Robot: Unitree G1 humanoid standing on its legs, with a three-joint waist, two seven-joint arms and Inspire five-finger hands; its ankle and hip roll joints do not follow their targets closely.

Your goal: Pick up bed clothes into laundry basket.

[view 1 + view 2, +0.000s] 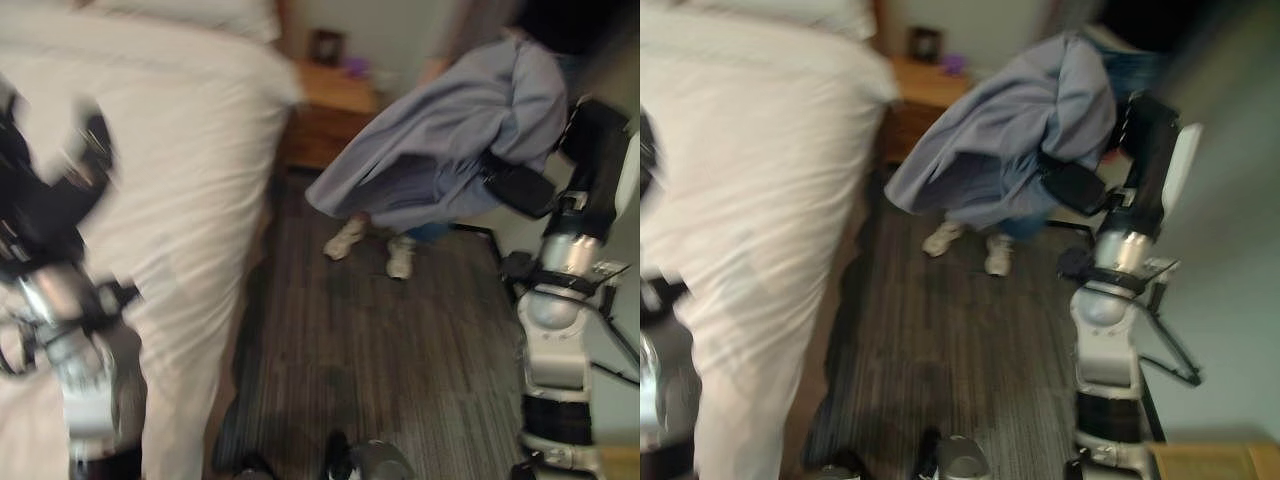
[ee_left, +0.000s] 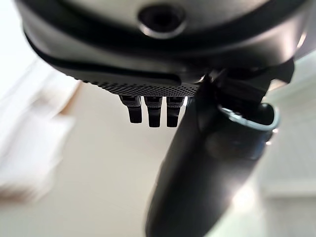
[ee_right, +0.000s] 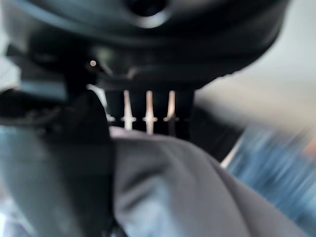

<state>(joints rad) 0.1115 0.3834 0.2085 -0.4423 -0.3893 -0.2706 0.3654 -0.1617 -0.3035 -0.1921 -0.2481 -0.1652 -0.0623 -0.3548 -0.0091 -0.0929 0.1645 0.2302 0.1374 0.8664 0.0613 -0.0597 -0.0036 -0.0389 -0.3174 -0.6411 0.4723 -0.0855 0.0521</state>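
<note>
Left robot hand [image 1: 45, 190] is closest, a dark blur at 9 o'clock of the head views, raised over the bed [image 1: 190, 170]. Its wrist view shows the robot hand [image 2: 197, 168] w/ fingers [image 2: 154, 112] straight in a short row and the thumb standing out beside them, nothing held; pale bedding blurs past them.

Bed takes the 9–12 o'clock part of the scene, covered by a white duvet [image 1: 760, 190] that hangs over the edge toward the floor [image 1: 400, 350]. Floor is dark striped carpet, running from 6 o'clock up the middle.

Right arm rises at 3 o'clock. Right robot hand [image 1: 520, 188] is up against a grey-blue cloth [image 1: 450, 140], which hangs off the floor at about 1–2 o'clock, bunched at the top and draping down to a loose lower edge. In the right wrist view the cloth [image 3: 187, 192] lies folded right against the fingers [image 3: 148, 111] and under the thumb, which is curled onto it: closed on the cloth, as far as the blur allows.

Behind the cloth stands a person; pale shoes [image 1: 372, 247] show on the floor just below its hem, approx. centre. Wooden nightstand [image 1: 335, 110] sits at 12 o'clock, just beside the bed's corner, w/ a small dark item and a purple one on top, too blurred to tell.
</note>
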